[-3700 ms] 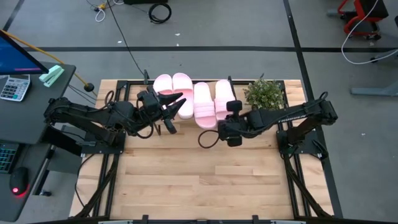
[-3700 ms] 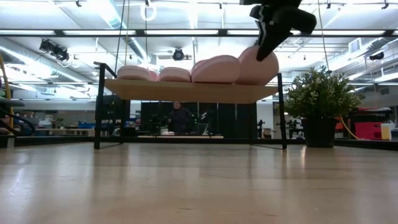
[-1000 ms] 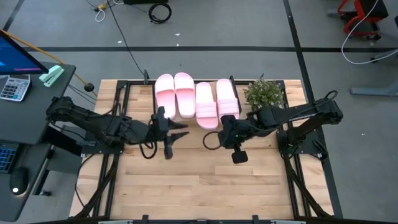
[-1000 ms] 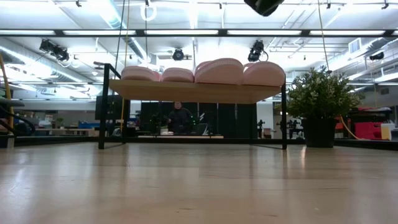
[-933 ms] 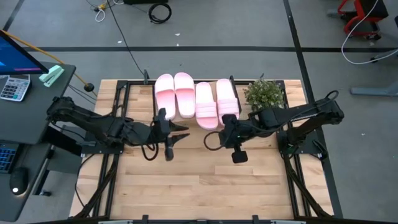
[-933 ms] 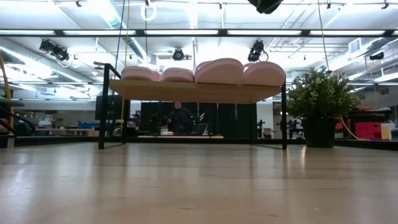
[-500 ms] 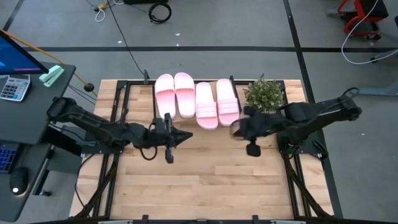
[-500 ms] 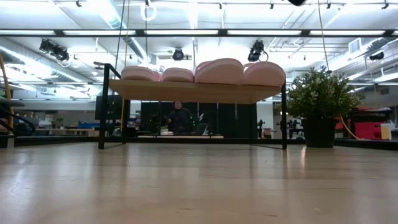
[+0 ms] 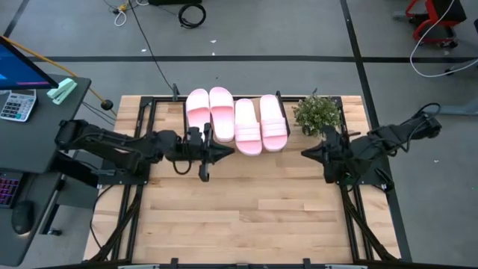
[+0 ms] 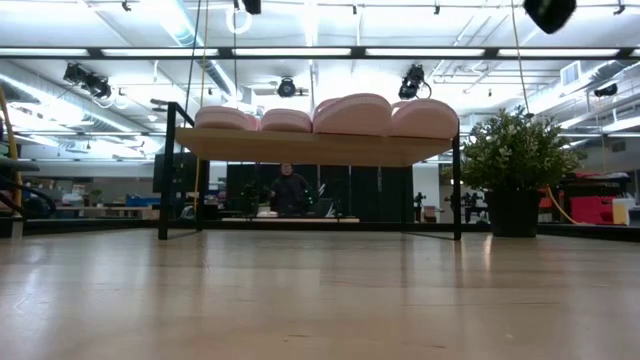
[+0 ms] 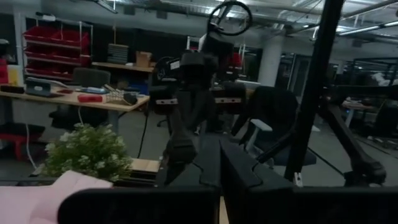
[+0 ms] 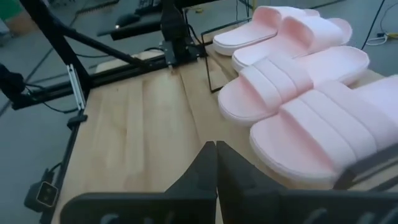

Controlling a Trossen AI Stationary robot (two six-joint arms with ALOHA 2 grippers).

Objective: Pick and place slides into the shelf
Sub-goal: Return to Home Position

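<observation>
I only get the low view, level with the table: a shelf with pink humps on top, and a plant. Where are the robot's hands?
Observer: From above, the left hand hangs over the table just in front of the shelf. The right hand is in front of the plant.
Operator: Are they carrying anything?
Observer: No. Each wrist view shows its hand shut with nothing in it.
Operator: And the humps?
Observer: Four pink sandals lie side by side. The right two sit closer to your camera than the left two.
</observation>
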